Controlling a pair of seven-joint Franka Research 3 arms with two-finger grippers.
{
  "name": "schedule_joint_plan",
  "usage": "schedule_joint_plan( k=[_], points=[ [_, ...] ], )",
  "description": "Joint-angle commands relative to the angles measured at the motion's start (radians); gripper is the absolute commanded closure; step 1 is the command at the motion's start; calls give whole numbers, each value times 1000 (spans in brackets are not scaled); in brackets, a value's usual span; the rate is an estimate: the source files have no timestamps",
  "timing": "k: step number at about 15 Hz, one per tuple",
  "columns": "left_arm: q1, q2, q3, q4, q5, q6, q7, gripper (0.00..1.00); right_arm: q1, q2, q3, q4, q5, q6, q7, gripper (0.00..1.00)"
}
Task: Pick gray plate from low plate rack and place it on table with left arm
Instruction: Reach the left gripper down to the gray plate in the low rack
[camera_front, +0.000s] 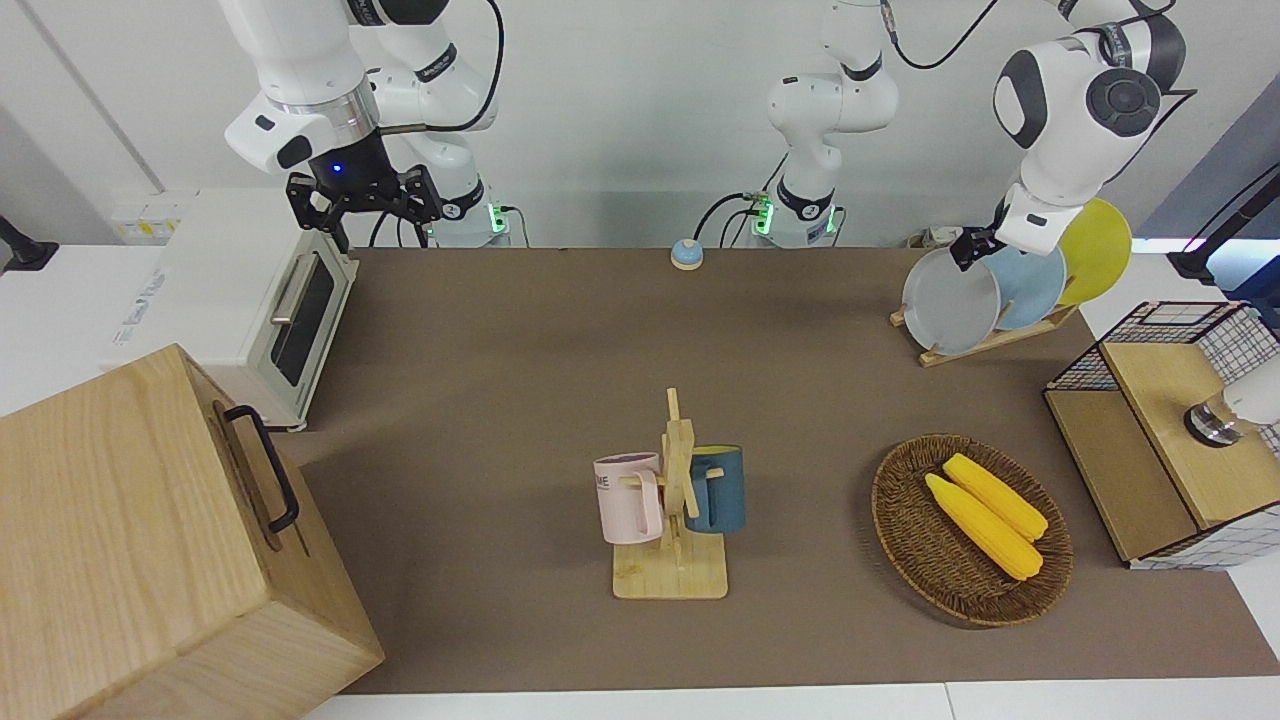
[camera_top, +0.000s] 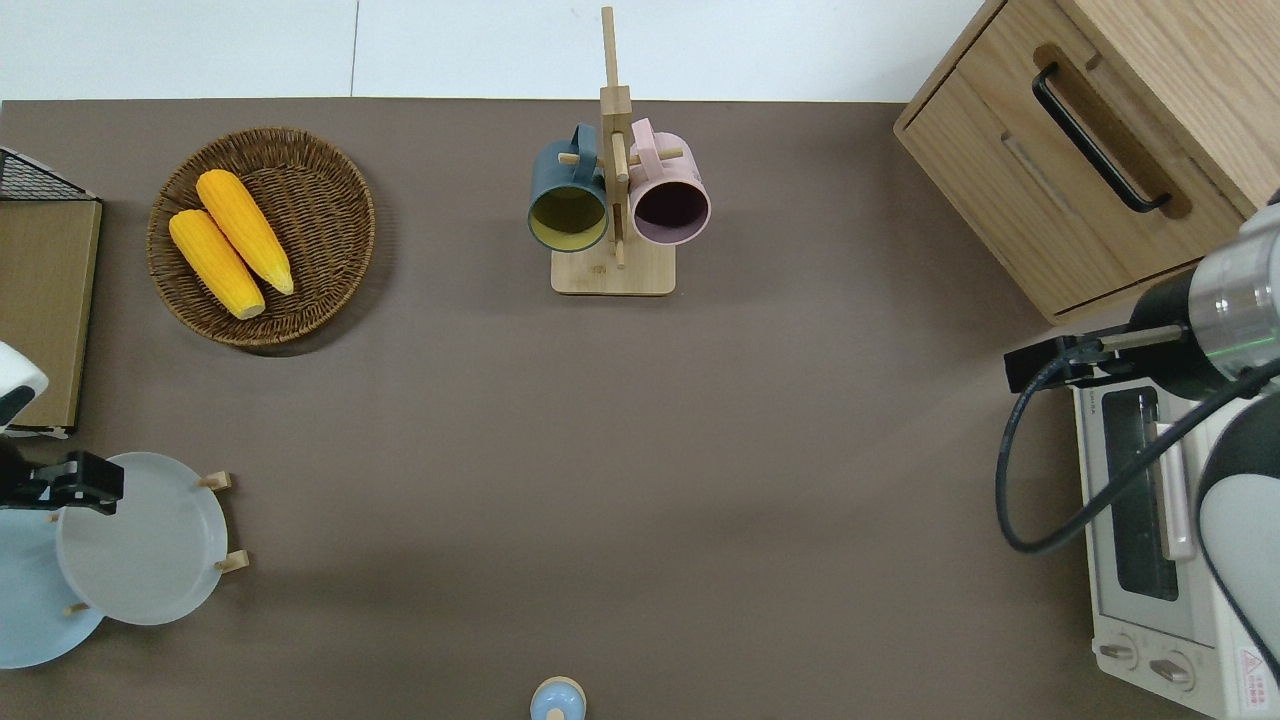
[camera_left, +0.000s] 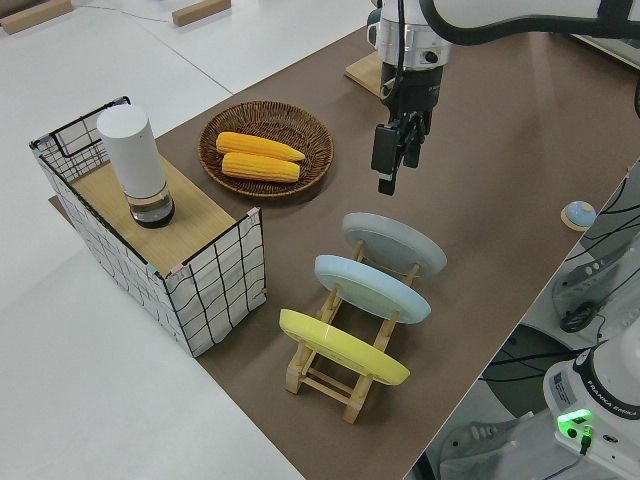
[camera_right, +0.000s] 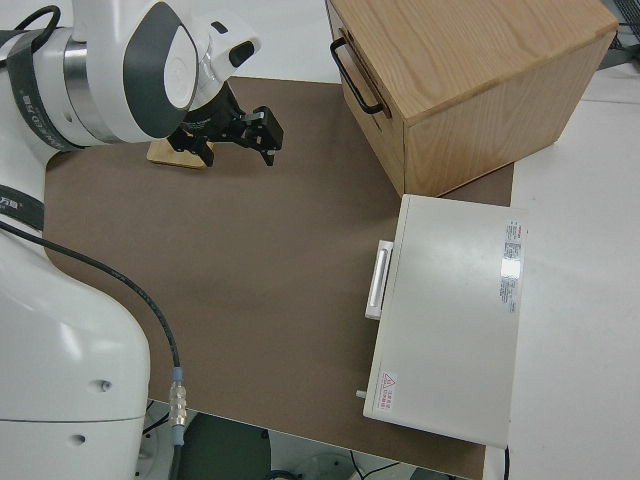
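Observation:
The gray plate (camera_front: 948, 302) leans in the slot of the low plate rack (camera_front: 990, 338) farthest from the robots, at the left arm's end of the brown table (camera_front: 500, 330). It also shows in the overhead view (camera_top: 145, 545) and the left side view (camera_left: 395, 243). My left gripper (camera_front: 968, 250) is open and empty, pointing down. In the overhead view (camera_top: 70, 485) it is over the plate's upper rim; in the left side view (camera_left: 395, 165) it hangs a little above the plate, not touching it. My right arm's gripper (camera_front: 362, 200) is parked and open.
A light blue plate (camera_front: 1035, 285) and a yellow plate (camera_front: 1100, 250) stand in the same rack. A wire crate (camera_front: 1170, 420), a wicker basket of corn (camera_front: 970, 530), a mug stand (camera_front: 675, 500), a wooden cabinet (camera_front: 130, 540) and a toaster oven (camera_front: 240, 300) stand around.

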Motion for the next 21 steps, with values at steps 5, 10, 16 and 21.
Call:
schedule_joint_plan(
  k=[5,10,16,21],
  points=[
    [25,-9,-3,-177,64,84,59,15,-19,-3,17,9,-1,-13,12,17],
    [32,-6,7,-177,64,95,65,558,-19,-3,17,9,-1,-14,12,17],
    [32,-5,8,-171,62,93,67,934,-19,-1,17,9,-1,-13,12,17],
    [26,-12,8,-99,62,63,59,934,-19,-3,16,9,-1,-14,12,17]
  ],
)
